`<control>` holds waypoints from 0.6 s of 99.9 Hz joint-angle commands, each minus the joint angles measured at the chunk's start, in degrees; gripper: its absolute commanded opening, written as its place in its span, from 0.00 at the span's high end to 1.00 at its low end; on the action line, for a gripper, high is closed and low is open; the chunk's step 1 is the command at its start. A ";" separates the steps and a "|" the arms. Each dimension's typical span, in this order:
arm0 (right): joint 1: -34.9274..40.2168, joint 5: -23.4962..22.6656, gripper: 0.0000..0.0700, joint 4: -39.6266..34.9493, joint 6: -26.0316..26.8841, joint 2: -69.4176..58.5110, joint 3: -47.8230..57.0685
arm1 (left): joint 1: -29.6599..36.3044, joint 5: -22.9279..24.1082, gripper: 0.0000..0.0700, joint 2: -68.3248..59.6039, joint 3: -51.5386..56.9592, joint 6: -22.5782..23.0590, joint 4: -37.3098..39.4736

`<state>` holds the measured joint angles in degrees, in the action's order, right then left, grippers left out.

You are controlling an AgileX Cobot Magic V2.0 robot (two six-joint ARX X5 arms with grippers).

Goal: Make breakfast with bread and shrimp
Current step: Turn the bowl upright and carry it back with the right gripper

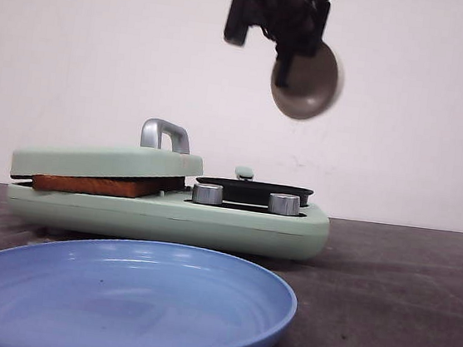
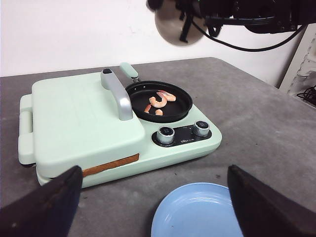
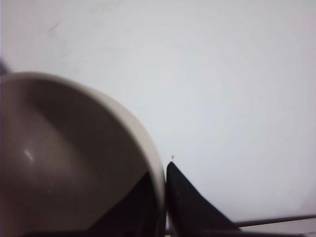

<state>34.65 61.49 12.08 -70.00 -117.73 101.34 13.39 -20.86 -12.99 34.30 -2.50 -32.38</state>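
Shrimp (image 2: 160, 101) lie in pan (image 2: 159, 101), bread (image 1: 105, 185) under press lid (image 1: 103, 161); plating remains. Right tool (image 1: 288, 58) pinches empty bowl (image 1: 308, 77); left tool (image 2: 158, 207) spread.

Dark grey table (image 2: 256, 113), matte, slightly mottled surface. Directly on it: mint-green breakfast maker (image 1: 169, 208), used as landmark, sitting flat mid-table. Blue plate (image 1: 117, 299) on the table in front of the breakfast maker, toward the camera in the front view, apart from it, not touching.
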 commanded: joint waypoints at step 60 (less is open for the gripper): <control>-13.40 -31.23 0.99 -62.42 71.06 16.48 1.75 | 0.11 2.01 0.29 -1.99 0.00 0.07 -1.01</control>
<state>22.35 34.65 -47.83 -10.24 -101.80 101.41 13.39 -19.18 -13.96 34.30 -2.52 -33.74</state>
